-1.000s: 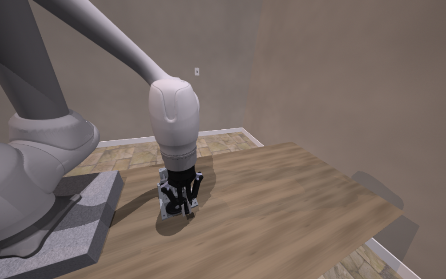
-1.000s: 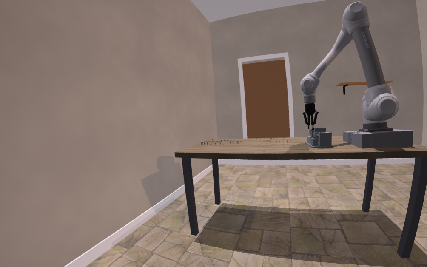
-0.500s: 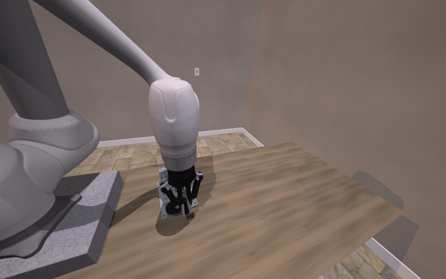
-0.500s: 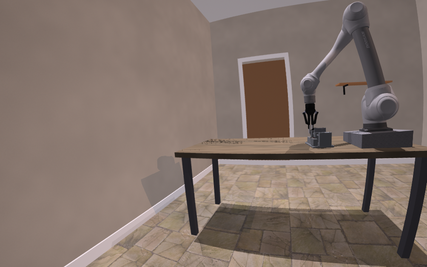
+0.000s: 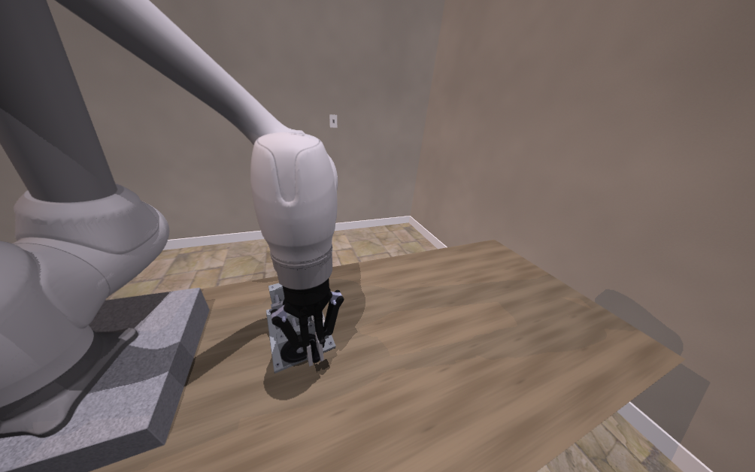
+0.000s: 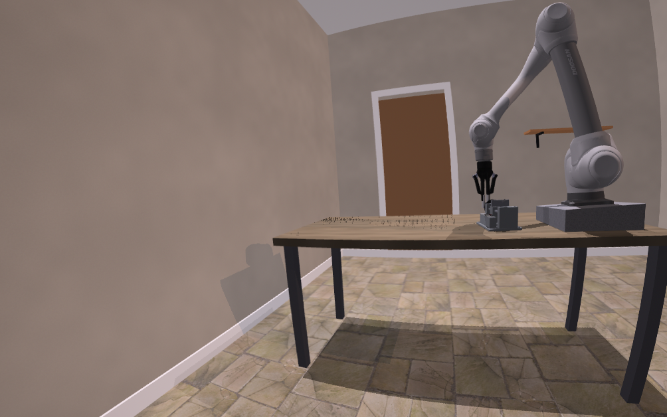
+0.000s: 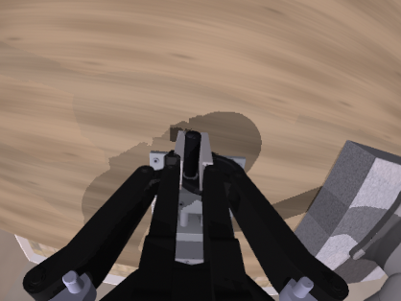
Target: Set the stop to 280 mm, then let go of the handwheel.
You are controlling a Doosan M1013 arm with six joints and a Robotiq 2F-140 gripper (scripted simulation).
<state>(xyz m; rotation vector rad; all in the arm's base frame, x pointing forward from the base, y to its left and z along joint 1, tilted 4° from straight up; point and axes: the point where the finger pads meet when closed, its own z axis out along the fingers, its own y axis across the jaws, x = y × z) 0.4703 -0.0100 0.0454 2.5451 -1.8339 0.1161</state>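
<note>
The stop fixture is a small grey metal block on a base plate, standing on the wooden table next to the robot's pedestal; it also shows in the exterior view. Its black handwheel sits at the near end. My gripper points straight down over that end and is shut on the handwheel's handle. In the wrist view the black fingers close around the narrow dark handle, with the grey fixture below them. No scale or reading is legible in any view.
The grey stone pedestal of the arm stands close to the left of the fixture, and shows in the wrist view. The table stretches away to the right, with a wall behind it. A door is at the back.
</note>
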